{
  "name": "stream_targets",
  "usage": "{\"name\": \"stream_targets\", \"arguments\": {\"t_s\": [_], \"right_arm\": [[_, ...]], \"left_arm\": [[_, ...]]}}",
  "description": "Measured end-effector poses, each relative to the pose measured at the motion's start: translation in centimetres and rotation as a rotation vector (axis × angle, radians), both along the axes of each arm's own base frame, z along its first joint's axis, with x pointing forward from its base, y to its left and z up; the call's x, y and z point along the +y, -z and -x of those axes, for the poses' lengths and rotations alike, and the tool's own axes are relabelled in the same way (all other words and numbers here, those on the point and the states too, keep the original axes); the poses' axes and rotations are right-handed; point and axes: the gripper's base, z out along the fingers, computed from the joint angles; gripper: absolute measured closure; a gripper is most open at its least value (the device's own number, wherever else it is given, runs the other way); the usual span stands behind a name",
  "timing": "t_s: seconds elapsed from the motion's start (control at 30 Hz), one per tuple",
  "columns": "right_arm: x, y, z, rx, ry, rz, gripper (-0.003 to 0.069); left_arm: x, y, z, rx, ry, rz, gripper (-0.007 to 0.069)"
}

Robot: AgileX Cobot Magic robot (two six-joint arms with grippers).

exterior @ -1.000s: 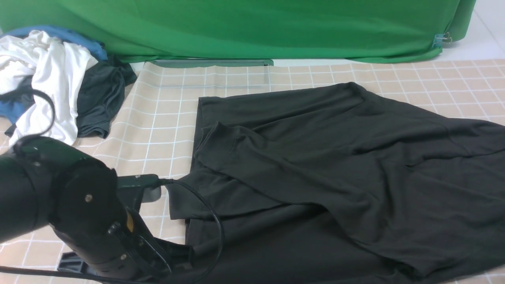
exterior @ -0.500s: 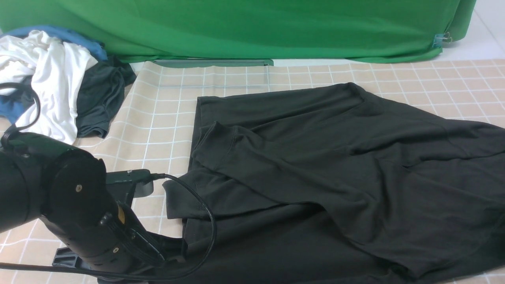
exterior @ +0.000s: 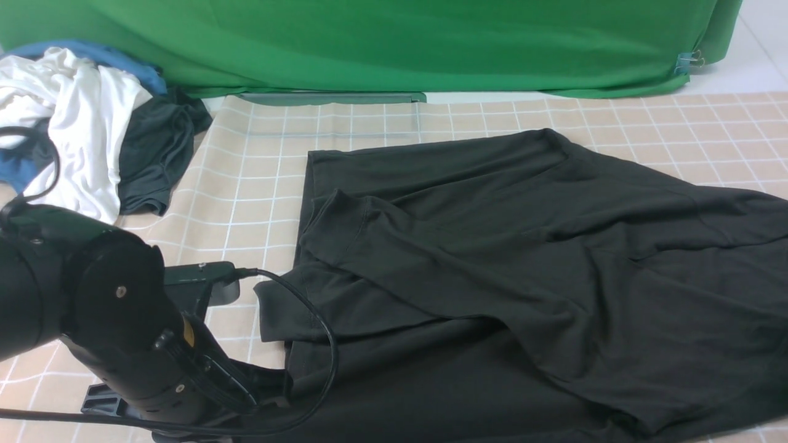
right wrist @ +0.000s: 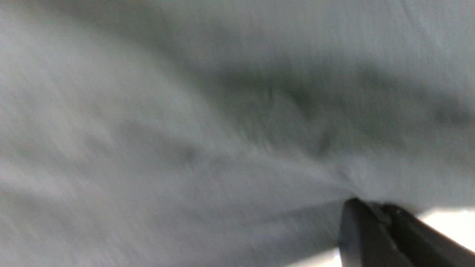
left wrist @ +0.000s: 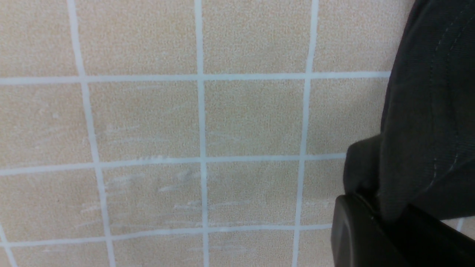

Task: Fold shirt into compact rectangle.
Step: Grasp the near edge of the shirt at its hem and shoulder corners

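Observation:
The black shirt (exterior: 523, 246) lies spread and rumpled on the checked tablecloth (exterior: 258, 184), one sleeve folded across its middle. No print shows on it. At the near left, my left gripper (exterior: 274, 389) is shut on the shirt's hem edge. The left wrist view shows the same grip, with dark cloth (left wrist: 426, 111) pinched between the left gripper's (left wrist: 382, 217) jaws just above the tablecloth (left wrist: 148, 122). My right arm is outside the front view. In the blurred right wrist view, my right gripper (right wrist: 373, 209) is shut, and shirt fabric (right wrist: 185, 129) gathers into its tips.
A pile of white, blue and dark grey clothes (exterior: 80, 123) sits at the far left. A green backdrop (exterior: 369, 43) hangs along the back edge. The left arm's black cable (exterior: 320, 332) loops over the shirt's near left corner.
My left arm has shifted a little to the left, and the shirt's near left corner has gone with it. Over the last half second the front view barely changes.

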Motion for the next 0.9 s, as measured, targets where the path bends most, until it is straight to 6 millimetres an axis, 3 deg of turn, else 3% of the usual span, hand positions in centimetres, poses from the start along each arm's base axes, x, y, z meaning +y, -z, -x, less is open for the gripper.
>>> {"name": "stream_targets", "arguments": {"t_s": [0.27,0.43,0.53,0.67,0.73,0.8,0.9], "right_arm": [[0.1,-2.9,3.8,0.048,0.061,0.115,0.0631],[0.3,-3.0,3.7,-0.002,0.082,0.107,0.0612],[0.1,-3.0,3.2,-0.012,0.083,0.106,0.0506],[-1.3,-3.5,1.5,0.018,0.124,0.105,0.0235],[-2.2,-3.9,0.7,0.023,0.148,0.107,0.016],[-3.3,-4.1,-0.1,0.025,0.172,0.107,0.011],[-4.2,-3.8,-1.1,0.04,0.162,0.097,0.009]], "left_arm": [[0.5,-1.2,1.0,0.005,0.005,-0.001,0.0604],[0.6,-1.5,1.1,-0.016,0.02,0.006,0.0604],[0.6,-1.5,1.1,-0.021,0.032,0.006,0.0604],[0.5,-1.6,1.0,-0.034,0.039,0.009,0.0604],[0.5,-1.6,1.0,-0.037,0.04,0.009,0.0604],[0.5,-1.6,0.9,-0.041,0.041,0.01,0.0604],[0.5,-1.6,0.9,-0.044,0.042,0.012,0.0604]]}}
